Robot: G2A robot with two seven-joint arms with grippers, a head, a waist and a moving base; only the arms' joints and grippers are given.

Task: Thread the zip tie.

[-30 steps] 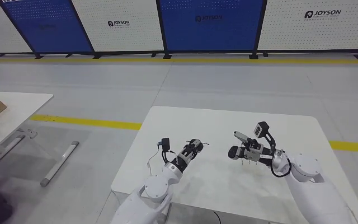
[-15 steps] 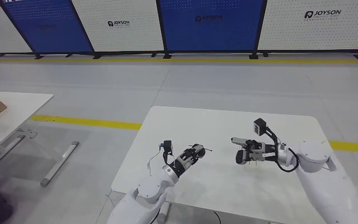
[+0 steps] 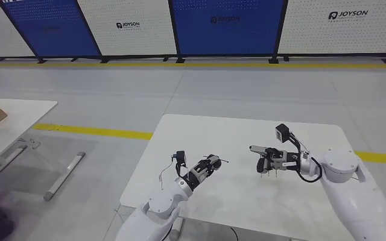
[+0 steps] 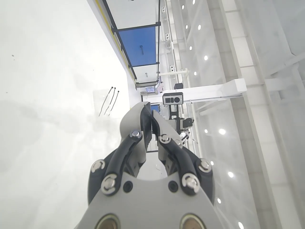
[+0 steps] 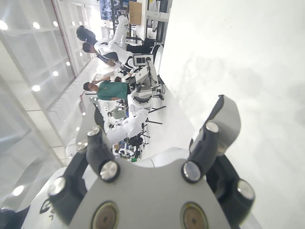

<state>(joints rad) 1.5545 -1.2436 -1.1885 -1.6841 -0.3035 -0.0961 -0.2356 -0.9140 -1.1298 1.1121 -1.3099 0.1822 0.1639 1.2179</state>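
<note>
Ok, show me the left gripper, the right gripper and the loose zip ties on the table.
left gripper [image 4: 149,110]: left wrist view, midway between its closed fingertips.
right gripper [image 5: 158,103]: right wrist view, midway between its spread fingertips.
loose zip ties [image 4: 109,101]: left wrist view, mid-length of the middle tie of three.

Zip tie [image 3: 223,161]: recorded as a thin dark strand just past the tips of the left gripper [image 3: 212,161]. It is too small for head or tail to be told. The clamped part is hidden between the pressed-together pads [image 4: 145,120].

Three loose zip ties [image 4: 109,101]: laid on the table [image 4: 47,72] ahead of that gripper. Heads are too small for detail.

Right gripper [image 5: 158,104]: fingers spread wide. The housing behind them is cut off by the picture's edge.
</note>
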